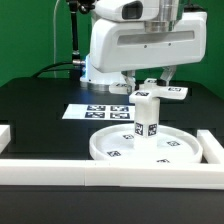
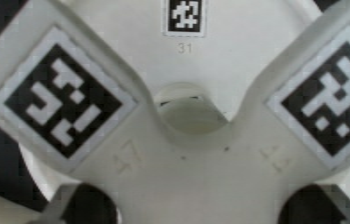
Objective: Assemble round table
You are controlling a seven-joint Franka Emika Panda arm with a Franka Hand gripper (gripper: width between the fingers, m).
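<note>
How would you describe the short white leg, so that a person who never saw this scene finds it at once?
Start at the big round disc lying at the front of the black table. The leg stands upright at its centre, under the claw. It is the only upright cylinder, with square tags on its side and a flat cross-shaped piece above it.

tagged cross-shaped base piece (image 2: 186, 150), close up

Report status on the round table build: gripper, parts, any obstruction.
Gripper holding white cross-shaped base piece above the leg. Short white cylindrical leg upright on large white rimmed disc. Nothing in the way.
</note>
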